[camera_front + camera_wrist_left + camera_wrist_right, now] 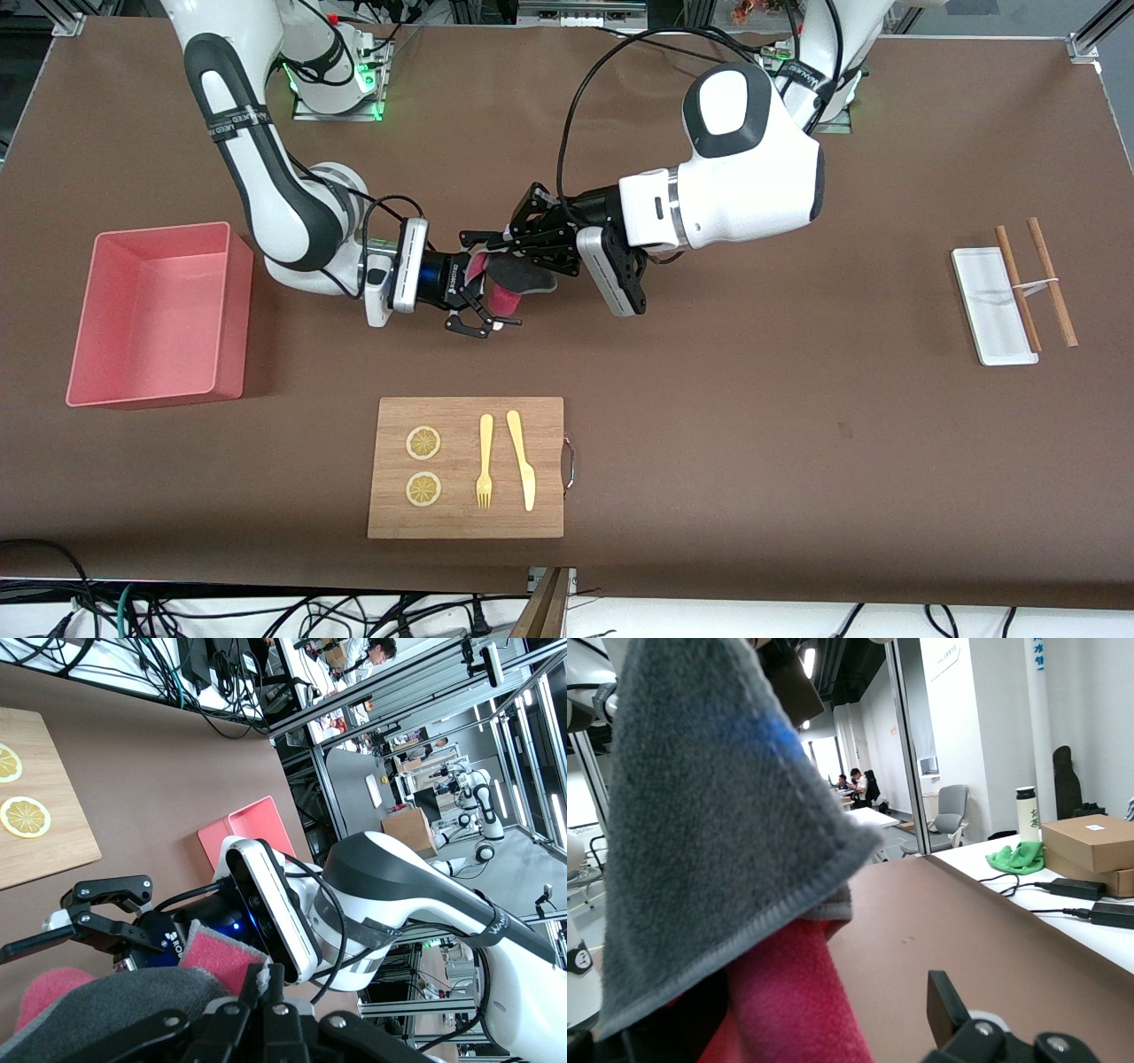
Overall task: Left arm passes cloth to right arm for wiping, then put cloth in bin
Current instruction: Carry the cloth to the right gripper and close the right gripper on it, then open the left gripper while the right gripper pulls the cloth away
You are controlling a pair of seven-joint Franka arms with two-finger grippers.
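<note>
Bright even overhead light, soft shadow beside the bin [159,310]. The cloth [718,859] is blurry up close in the right wrist view.

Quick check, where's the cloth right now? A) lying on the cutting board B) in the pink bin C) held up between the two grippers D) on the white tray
C: the cloth is clamped in the left gripper above bare table, with the right gripper open right at it; the bin holds nothing.

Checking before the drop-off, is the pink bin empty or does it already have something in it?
Empty. The front view shows only the bare pink floor inside the bin.
</note>
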